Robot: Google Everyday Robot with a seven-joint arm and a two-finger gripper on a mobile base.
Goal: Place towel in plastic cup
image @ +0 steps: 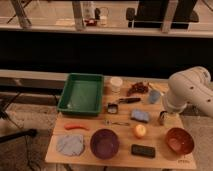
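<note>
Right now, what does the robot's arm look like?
The arm is creamy white, fat and round, like big tubes joined at smooth bends. No cables or markings show. Its gripper is small and dark, high over the table's right side.

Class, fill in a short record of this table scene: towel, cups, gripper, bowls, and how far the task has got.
towel: towel, blue-grey, crumpled, front left of table, beside purple bowl
cups: white cup at the back, right of green tray; blue cup further right
gripper: gripper high over the table's right side, across from the towel
other bowl: orange bowl, front right
status: towel not yet in a cup
</note>
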